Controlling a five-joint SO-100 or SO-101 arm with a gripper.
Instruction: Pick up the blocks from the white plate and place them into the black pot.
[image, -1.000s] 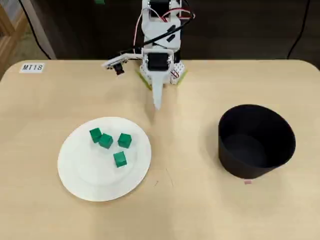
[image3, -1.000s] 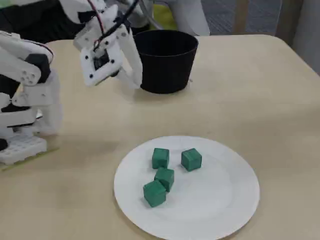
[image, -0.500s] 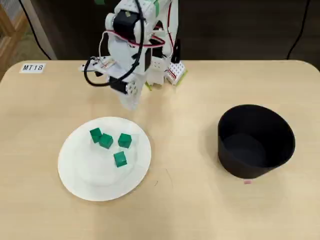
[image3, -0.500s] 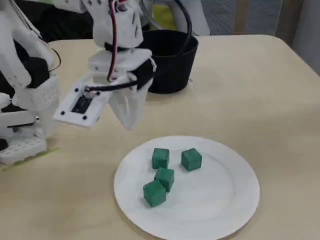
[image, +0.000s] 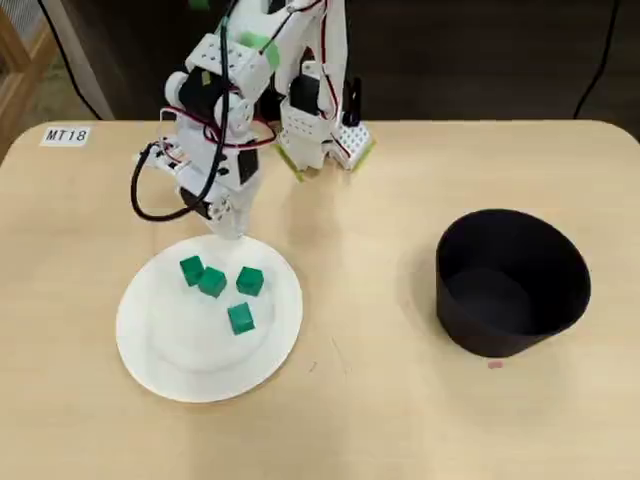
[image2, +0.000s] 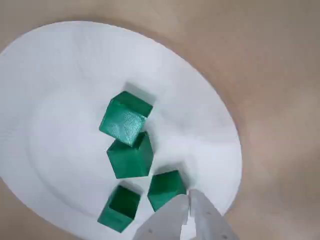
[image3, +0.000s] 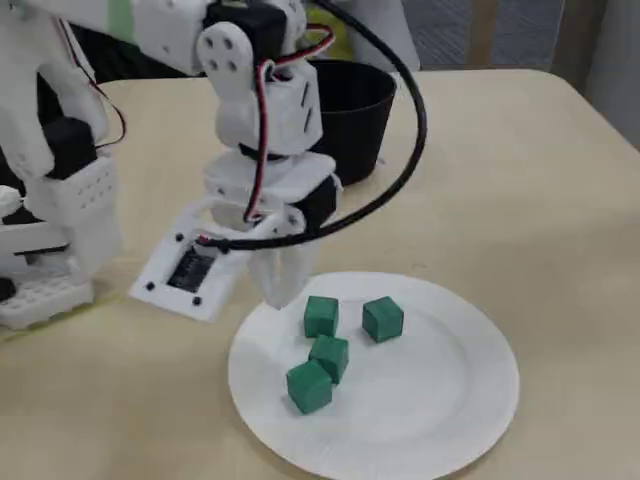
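My gripper (image3: 280, 295) hangs over the far rim of the white plate (image3: 440, 420), fingertips pointing down, closed to a thin slit and holding nothing. In the wrist view the two white fingers (image2: 172, 222) meet at the bottom edge, just beside the nearest block.

Four green blocks lie on the plate. In the overhead view two of them (image: 191, 269) (image: 211, 282) touch, a third (image: 249, 281) sits just to their right, and the fourth (image: 240, 318) lies nearer the plate's centre. None is gripped. The black pot (image: 512, 283) stands well apart on the right of the overhead view, upright and open; its interior shows dark and bare.

Surface: a pale wood-tone table (image: 380, 420) with rounded corners. A small pink mark (image: 495, 365) lies on it just below the pot. Beyond the far edge the overhead view shows dark floor and hanging cables; the fixed view shows what may be chair legs behind the table.

Writing: a white label (image: 65, 135) near the table's upper-left corner reads "MT18".

View differences: only the overhead view shows the label and the pot's interior. Only the fixed view shows the circuit board (image3: 185, 268) beside my gripper. The wrist view alone shows the fingertip gap.
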